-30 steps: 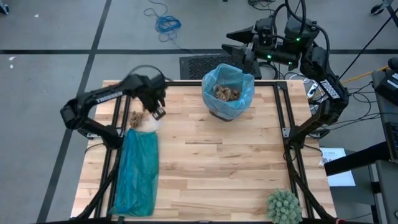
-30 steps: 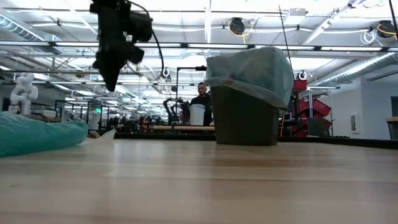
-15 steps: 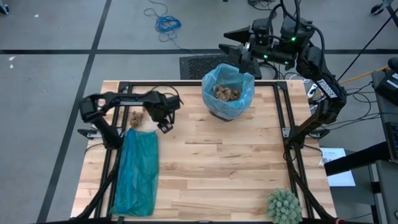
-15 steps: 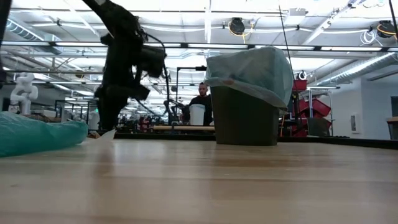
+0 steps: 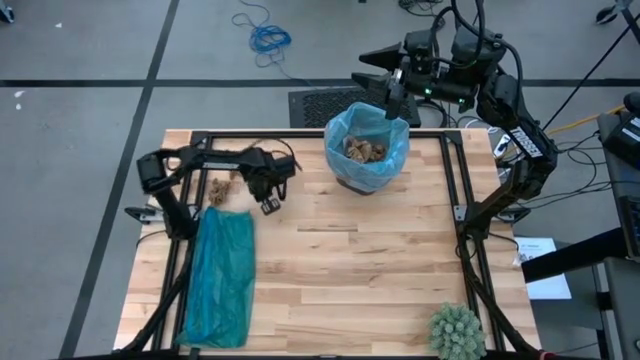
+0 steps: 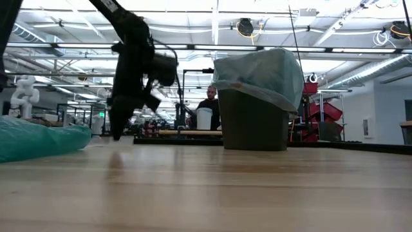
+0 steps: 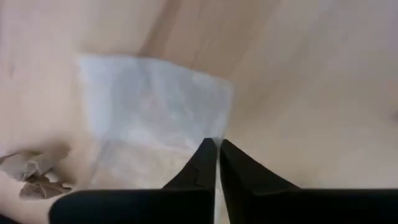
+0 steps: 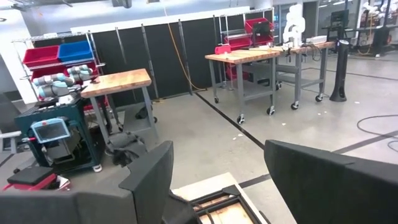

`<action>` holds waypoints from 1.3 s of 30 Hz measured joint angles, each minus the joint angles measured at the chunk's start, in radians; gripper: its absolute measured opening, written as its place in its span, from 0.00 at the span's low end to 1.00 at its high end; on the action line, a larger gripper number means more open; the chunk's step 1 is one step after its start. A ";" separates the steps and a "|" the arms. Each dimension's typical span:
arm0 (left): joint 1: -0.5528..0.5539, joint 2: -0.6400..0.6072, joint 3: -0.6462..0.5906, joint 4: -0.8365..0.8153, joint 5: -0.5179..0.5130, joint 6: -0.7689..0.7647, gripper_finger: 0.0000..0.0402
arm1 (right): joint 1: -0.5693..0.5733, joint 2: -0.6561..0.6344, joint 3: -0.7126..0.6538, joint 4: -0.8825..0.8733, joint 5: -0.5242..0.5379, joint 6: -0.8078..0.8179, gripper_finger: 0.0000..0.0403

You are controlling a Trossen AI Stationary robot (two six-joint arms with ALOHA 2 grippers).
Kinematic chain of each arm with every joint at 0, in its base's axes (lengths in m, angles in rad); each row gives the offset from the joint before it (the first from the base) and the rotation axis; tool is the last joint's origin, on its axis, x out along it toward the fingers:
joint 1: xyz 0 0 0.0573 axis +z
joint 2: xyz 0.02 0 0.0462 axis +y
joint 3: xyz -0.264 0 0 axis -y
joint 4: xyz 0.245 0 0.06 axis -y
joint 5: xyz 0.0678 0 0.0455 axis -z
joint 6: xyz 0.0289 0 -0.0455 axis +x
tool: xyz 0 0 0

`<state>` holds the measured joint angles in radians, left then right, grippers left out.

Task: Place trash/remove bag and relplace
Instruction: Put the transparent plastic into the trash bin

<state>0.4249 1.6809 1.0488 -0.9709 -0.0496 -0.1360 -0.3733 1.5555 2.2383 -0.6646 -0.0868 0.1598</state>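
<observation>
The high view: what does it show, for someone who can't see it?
A bin lined with a blue bag holds brown trash on a wooden table. The left gripper hangs near a teal bag; the right gripper waits behind the bin.

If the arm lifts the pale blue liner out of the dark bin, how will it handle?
The thin pale blue plastic liner looks crinkled and draped over the dark bin, so probably floppy. The brown paper scraps inside look light; it would likely sag only slightly.

pale blue bag point(image 5: 368, 148), teal-green bag point(image 5: 220, 275), brown scraps point(image 5: 364, 150)
</observation>
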 joint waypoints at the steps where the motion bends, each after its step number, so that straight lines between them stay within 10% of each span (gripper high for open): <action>1: 0.004 -0.026 0.006 -0.006 0.015 -0.007 0.03 | 0.000 0.000 0.000 0.000 0.000 -0.005 0.61; 14: 0.014 -0.244 0.449 0.081 0.059 -0.003 0.00 | 0.000 0.000 0.000 0.004 0.004 -0.018 0.61; 25: 0.012 0.001 0.844 0.310 0.303 0.046 0.00 | 0.000 0.015 0.000 0.012 0.008 -0.015 0.61; 39: -0.030 0.232 0.908 0.324 0.371 0.092 0.17 | 0.009 0.016 0.000 0.007 0.003 0.007 0.61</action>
<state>0.3946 1.9130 1.9567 -0.6465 0.3210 -0.0441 -0.3639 1.5719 2.2387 -0.6571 -0.0841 0.1673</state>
